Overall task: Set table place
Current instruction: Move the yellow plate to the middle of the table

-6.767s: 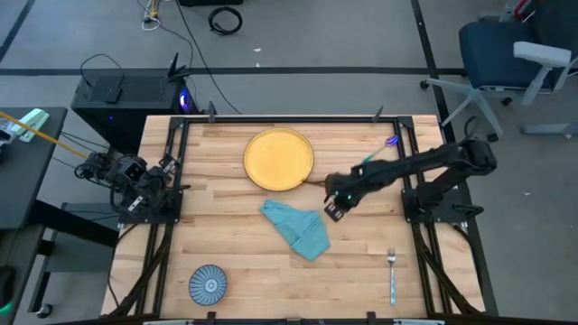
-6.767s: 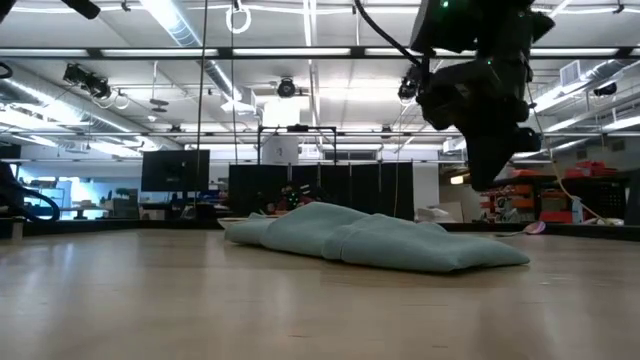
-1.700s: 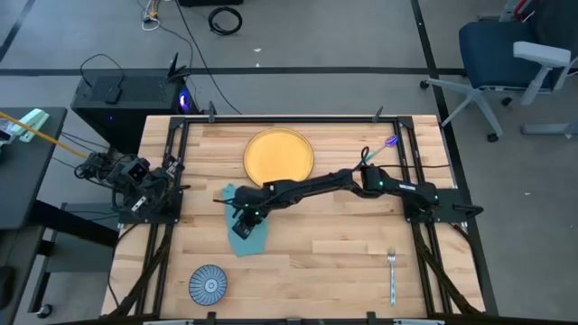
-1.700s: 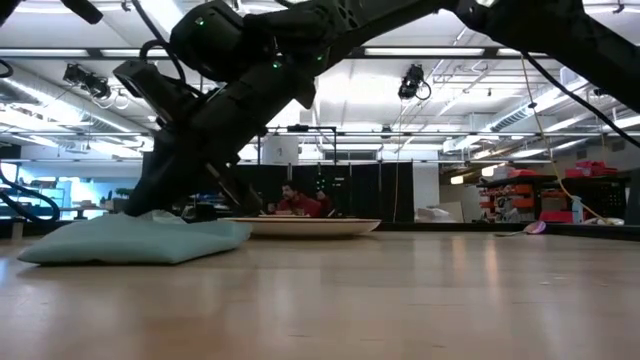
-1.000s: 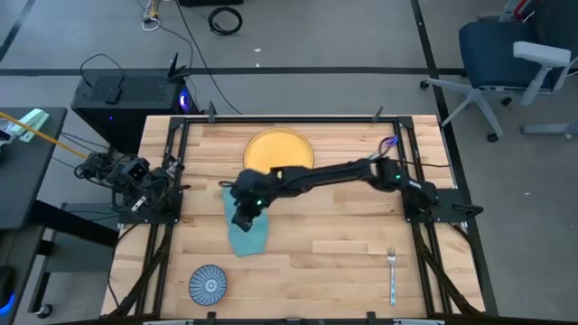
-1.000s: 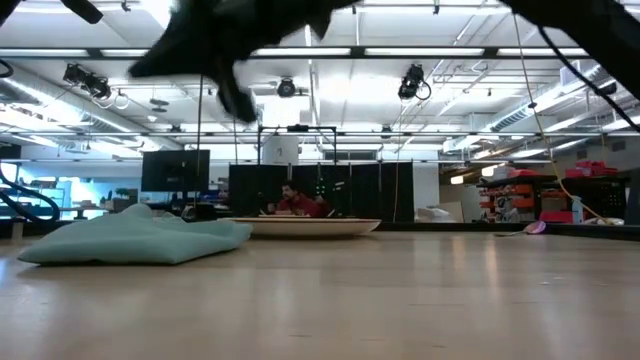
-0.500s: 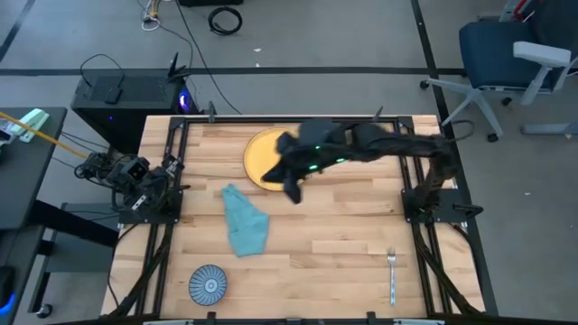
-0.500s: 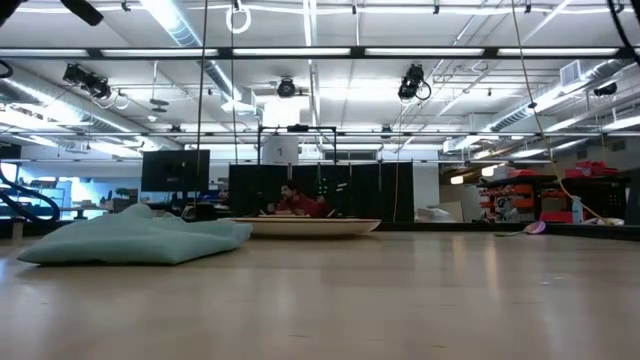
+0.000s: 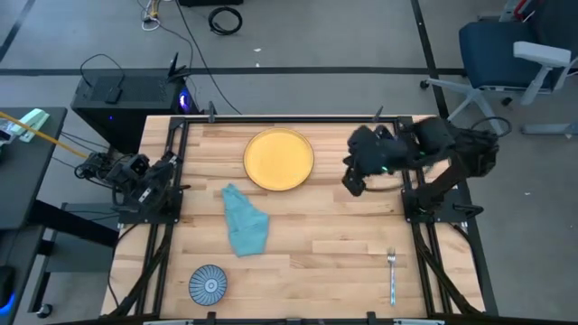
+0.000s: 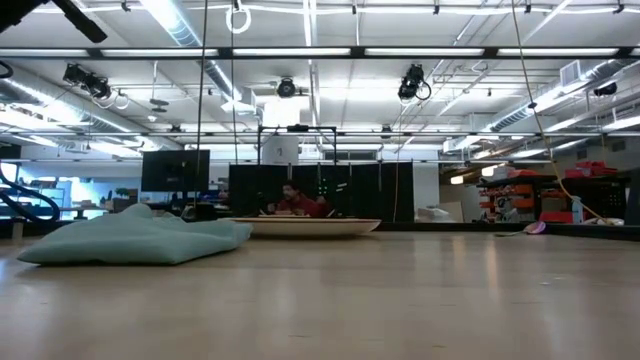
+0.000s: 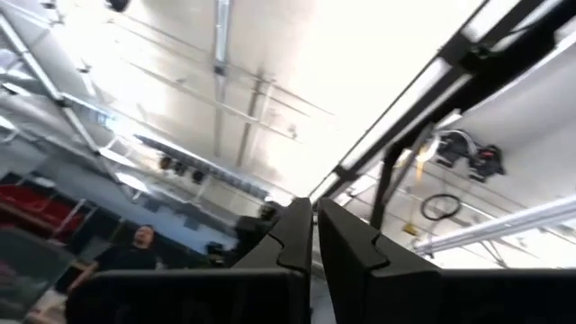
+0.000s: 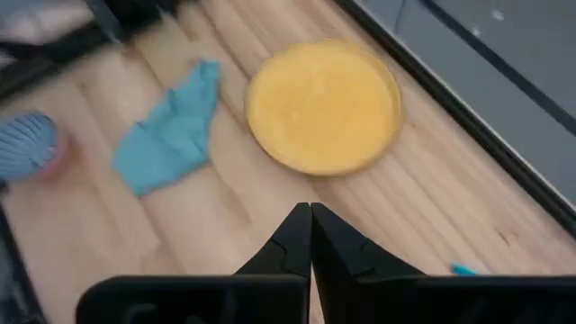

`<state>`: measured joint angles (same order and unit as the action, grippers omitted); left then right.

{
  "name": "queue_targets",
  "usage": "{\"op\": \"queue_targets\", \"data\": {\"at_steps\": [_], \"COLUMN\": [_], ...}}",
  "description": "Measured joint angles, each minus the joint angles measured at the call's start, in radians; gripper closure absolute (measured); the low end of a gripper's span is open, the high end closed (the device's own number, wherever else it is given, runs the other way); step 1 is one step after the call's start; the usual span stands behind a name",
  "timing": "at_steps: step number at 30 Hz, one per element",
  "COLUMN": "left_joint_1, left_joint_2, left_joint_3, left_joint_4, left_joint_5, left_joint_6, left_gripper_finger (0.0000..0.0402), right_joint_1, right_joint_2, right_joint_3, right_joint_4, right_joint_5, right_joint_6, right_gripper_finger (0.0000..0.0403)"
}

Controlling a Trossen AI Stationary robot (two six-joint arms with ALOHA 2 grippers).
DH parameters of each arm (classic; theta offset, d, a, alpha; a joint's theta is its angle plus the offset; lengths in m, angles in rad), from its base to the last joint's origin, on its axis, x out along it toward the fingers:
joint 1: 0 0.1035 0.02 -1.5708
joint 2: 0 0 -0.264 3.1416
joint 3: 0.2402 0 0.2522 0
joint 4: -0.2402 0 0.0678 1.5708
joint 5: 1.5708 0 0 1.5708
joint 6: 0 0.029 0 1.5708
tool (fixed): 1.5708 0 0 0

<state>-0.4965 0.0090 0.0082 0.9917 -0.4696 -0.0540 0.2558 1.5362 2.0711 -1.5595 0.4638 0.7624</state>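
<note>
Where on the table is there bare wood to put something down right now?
Free: the table between the teal cloth and the fork, and the near middle right of the blue bowl. Crowded: the far side, with the yellow plate and right end effector.

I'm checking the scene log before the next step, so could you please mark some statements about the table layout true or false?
1. The yellow plate holds the fork. False: the fork lies on bare wood near the table's front right corner.
2. The blue cloth lies crumpled beside the plate, not on it. True.
3. The right gripper grips the cloth. False: it is shut on nothing, above the table.
4. The patterned bowl sits near the front left corner. True.
</note>
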Motion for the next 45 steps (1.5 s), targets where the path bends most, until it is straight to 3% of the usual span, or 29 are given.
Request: {"op": "queue_targets", "data": {"at_steps": [5,9,13,18,23,29,36,40,45], "left_joint_1": [0.000,0.000,0.000,0.000,0.001,0.001,0.001,0.011,0.065], "left_joint_2": [0.000,0.000,0.000,-0.001,0.031,0.182,0.368,0.438,0.528], "left_joint_3": [0.000,0.000,0.000,0.010,0.137,0.347,0.612,0.774,0.932], "left_joint_4": [-0.001,-0.006,-0.048,-0.117,-0.339,-0.655,-0.715,-0.834,-1.036], "left_joint_5": [-0.028,-0.069,-0.263,-0.601,-0.641,-0.606,-0.278,-0.091,0.004], "left_joint_6": [0.000,-0.001,-0.001,-0.002,-0.027,-0.126,-0.032,-0.039,-0.126], "left_gripper_finger": [0.0369,0.0366,0.0367,0.0375,0.0375,0.0378,0.0389,0.0392,0.0385], "right_joint_1": [0.103,0.181,0.260,0.284,0.254,0.187,0.128,0.125,0.125], "right_joint_2": [-0.084,-0.177,-0.280,-0.373,-0.395,-0.392,-0.393,-0.393,-0.393], "right_joint_3": [-0.120,-0.327,-0.595,-0.877,-1.038,-1.109,-1.121,-1.121,-1.121], "right_joint_4": [0.012,0.017,0.150,0.492,0.691,0.712,0.727,0.747,0.813], "right_joint_5": [0.044,0.064,0.060,0.054,-0.006,-0.056,-0.073,-0.084,-0.103], "right_joint_6": [0.133,0.324,0.484,0.528,0.520,0.479,0.413,0.369,0.288], "right_gripper_finger": [0.0389,0.0390,0.0387,0.0385,0.0386,0.0386,0.0386,0.0386,0.0386]}}
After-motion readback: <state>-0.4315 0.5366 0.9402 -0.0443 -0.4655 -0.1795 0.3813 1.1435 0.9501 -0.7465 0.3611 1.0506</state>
